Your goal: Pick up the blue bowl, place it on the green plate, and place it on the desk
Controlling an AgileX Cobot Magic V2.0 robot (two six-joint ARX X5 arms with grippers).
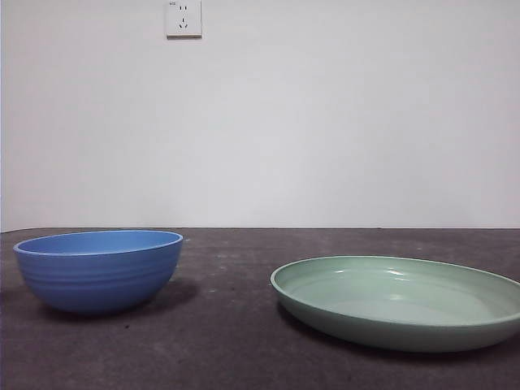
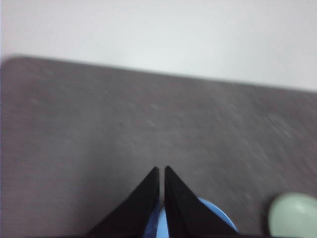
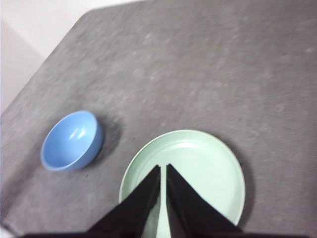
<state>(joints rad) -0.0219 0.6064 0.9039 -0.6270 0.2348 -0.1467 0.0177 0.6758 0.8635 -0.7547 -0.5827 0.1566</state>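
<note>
The blue bowl stands upright on the desk at the left of the front view. The green plate lies on the desk to its right, apart from it. Neither arm shows in the front view. My left gripper is shut and empty, high above the blue bowl, with the green plate at the frame's edge. My right gripper is shut and empty, high above the green plate; the blue bowl sits beside it.
A white wall with a power socket stands behind the desk. The desk's far edge shows in the left wrist view and its corner edge in the right wrist view.
</note>
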